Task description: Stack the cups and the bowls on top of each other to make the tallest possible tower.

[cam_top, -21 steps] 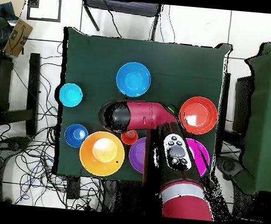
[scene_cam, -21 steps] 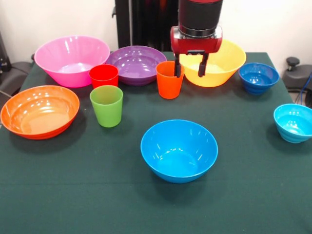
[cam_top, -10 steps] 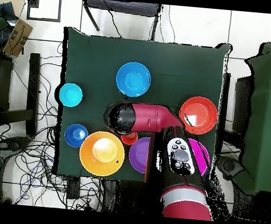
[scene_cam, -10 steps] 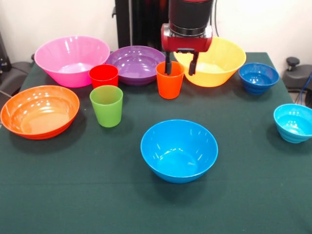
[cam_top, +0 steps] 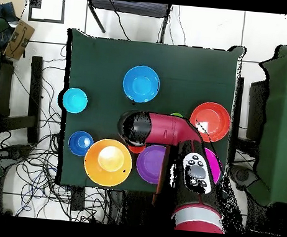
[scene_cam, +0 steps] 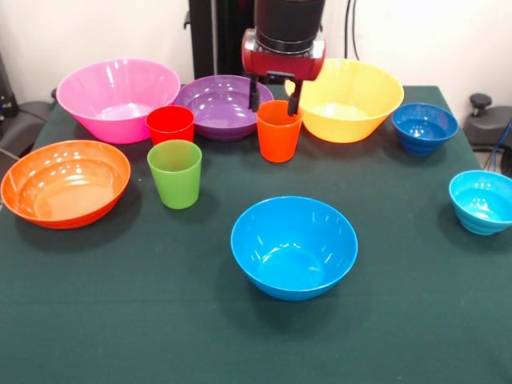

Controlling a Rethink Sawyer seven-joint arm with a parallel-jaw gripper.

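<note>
My gripper [scene_cam: 273, 97] hangs open just above and behind the orange cup [scene_cam: 278, 130], one finger at each side of its rim and nothing held. The red cup [scene_cam: 170, 124] and green cup [scene_cam: 175, 173] stand to its left. Behind them are the pink bowl [scene_cam: 118, 98], purple bowl [scene_cam: 222, 104] and yellow bowl [scene_cam: 352, 100]. The big blue bowl [scene_cam: 294, 246] sits alone at the front. Each cup and bowl stands singly on the cloth. In the overhead view the arm [cam_top: 164, 128] hides the cups and the gripper.
An orange bowl [scene_cam: 64, 182] lies at the left edge. A small dark blue bowl [scene_cam: 424, 126] and a cyan bowl [scene_cam: 482, 201] stand at the right edge. The green cloth [scene_cam: 160, 304] spreads in front of the blue bowl.
In the front view the gripper has slid left from in front of the yellow bowl to over the orange cup, still open. No cup or bowl has moved.
</note>
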